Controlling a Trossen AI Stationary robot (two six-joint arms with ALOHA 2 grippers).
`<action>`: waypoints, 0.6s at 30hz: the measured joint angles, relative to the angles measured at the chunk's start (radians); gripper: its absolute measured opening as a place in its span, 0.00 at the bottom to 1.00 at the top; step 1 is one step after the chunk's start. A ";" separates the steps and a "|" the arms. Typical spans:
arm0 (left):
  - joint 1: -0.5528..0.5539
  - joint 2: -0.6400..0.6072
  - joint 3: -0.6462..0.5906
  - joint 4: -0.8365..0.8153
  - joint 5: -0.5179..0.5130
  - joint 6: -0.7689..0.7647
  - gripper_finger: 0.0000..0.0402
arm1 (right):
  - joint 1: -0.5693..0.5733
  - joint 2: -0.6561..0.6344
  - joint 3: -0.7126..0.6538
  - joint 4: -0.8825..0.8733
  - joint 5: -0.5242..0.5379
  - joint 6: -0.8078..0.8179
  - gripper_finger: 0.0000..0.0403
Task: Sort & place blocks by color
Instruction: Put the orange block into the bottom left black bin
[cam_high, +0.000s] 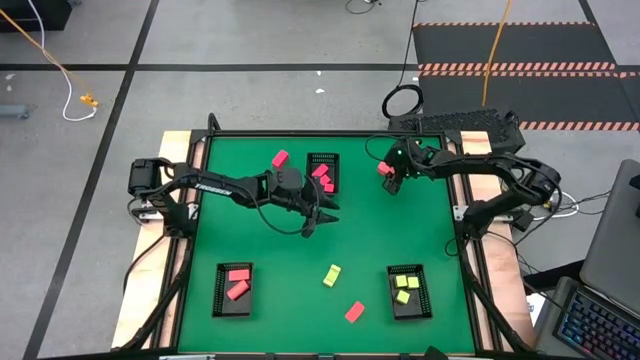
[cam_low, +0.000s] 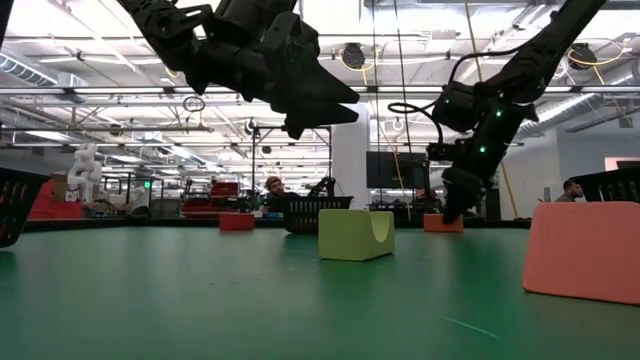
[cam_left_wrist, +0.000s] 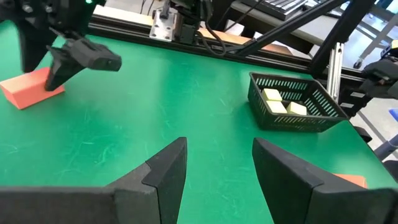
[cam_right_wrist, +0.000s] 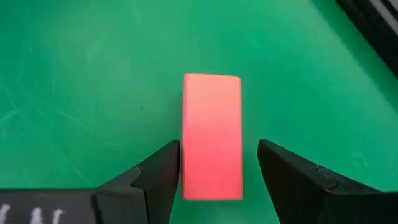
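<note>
Right tool (cam_right_wrist: 219, 168) straddles coral-red block (cam_right_wrist: 212, 134) (fingers apart, ungripped), left tool (cam_left_wrist: 214, 168) open, empty.

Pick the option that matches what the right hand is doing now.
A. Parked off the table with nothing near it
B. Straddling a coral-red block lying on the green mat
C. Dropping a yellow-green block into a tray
B: in the right wrist view the right hand stands open with a finger on each side of the coral-red block, which lies on the green mat.

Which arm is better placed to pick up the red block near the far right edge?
Right: the right gripper is open around the red block. The left gripper hovers open mid-table.
</note>
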 joint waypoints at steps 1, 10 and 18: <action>-0.001 0.000 0.000 0.000 0.000 0.000 0.46 | 0.000 0.008 0.000 0.009 -0.001 -0.008 0.53; -0.006 0.000 0.000 -0.004 -0.005 -0.004 0.46 | 0.003 0.064 0.002 0.020 -0.014 -0.053 0.38; -0.012 0.000 0.000 -0.004 -0.107 0.037 0.46 | 0.040 0.034 0.000 -0.009 -0.171 -0.091 0.30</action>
